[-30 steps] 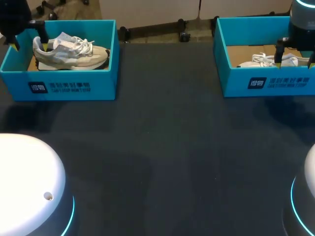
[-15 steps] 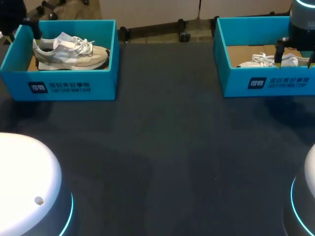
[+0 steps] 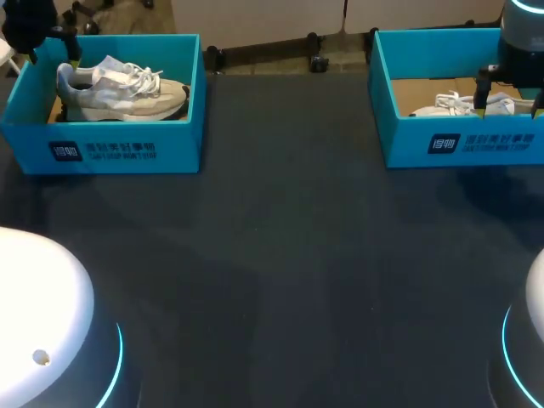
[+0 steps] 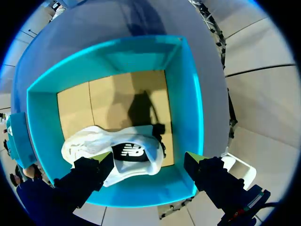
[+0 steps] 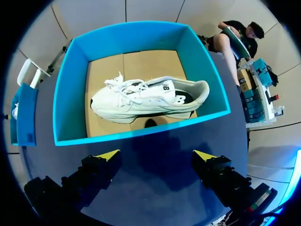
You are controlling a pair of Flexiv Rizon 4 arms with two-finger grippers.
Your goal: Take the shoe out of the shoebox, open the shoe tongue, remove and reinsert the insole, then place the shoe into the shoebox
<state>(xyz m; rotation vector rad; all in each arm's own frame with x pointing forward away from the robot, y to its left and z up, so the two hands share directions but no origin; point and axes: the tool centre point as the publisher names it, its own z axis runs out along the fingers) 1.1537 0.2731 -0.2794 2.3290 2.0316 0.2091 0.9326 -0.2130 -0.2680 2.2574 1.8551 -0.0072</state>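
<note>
A beige and white shoe lies in the left blue shoebox at the table's far left. My left gripper hangs above that box's far left corner. In the left wrist view it is open over the shoe's heel end, touching nothing. A white shoe sits upright in the right blue shoebox. My right gripper is open above that box's front wall; in its wrist view it hovers just outside the wall, with the shoe ahead.
The two shoeboxes stand at the far corners of the dark table. Each box has a brown cardboard floor. My arms' white bases sit at the near corners.
My left gripper has lowered and drawn back from the shoe's heel toward the box's far left corner. The right arm has not moved.
</note>
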